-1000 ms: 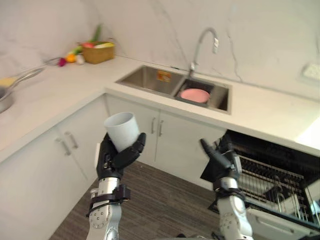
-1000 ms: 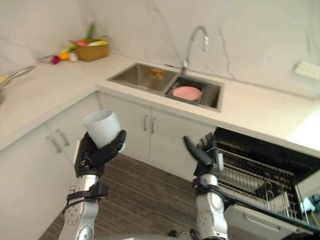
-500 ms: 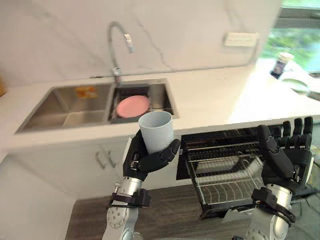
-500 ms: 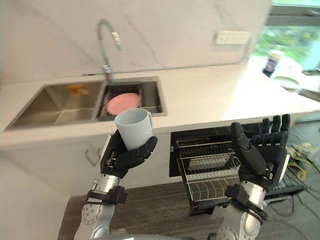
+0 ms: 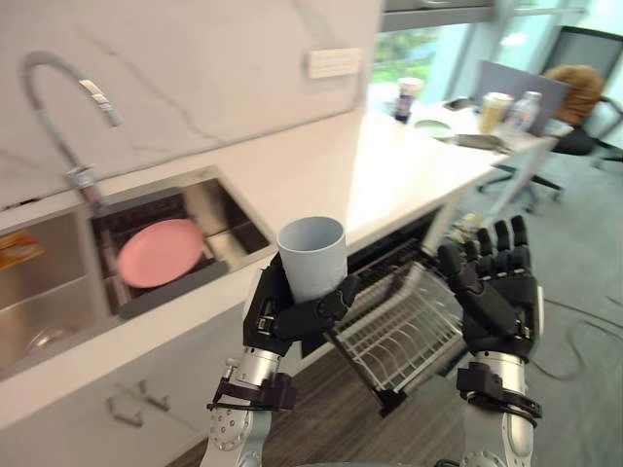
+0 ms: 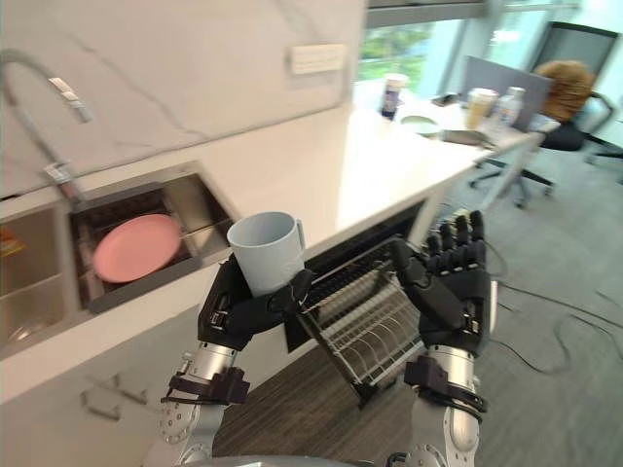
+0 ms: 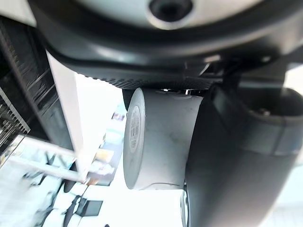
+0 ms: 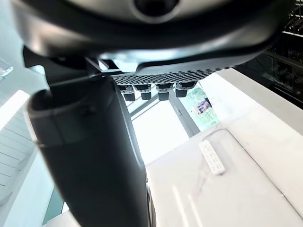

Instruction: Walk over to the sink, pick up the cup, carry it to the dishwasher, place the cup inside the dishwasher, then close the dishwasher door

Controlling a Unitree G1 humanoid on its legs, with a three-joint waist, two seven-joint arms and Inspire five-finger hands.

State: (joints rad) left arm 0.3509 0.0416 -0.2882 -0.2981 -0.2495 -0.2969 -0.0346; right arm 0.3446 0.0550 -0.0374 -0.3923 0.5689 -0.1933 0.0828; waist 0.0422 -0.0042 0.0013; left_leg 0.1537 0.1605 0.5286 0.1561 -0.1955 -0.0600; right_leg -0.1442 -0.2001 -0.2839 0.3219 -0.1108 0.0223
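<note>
A pink plate (image 5: 159,252) lies near the tap (image 5: 100,100) — an office chair (image 5: 594,49) stands past the counter (image 5: 389,175).

I see a white marbled wall (image 5: 195,68) across the upper left of the frame, with a white socket plate (image 5: 334,62) set into it. Below it a white bench (image 5: 389,170) runs from the left edge toward the upper centre, bright with daylight from the window (image 5: 419,44) at the top. White cabinet doors (image 5: 78,428) fill the lower left. Dark wood-grain floor (image 5: 331,418) shows at bottom centre, and grey floor (image 5: 594,224) at the right. A dark office chair (image 5: 594,49) stands in the upper right corner.
</note>
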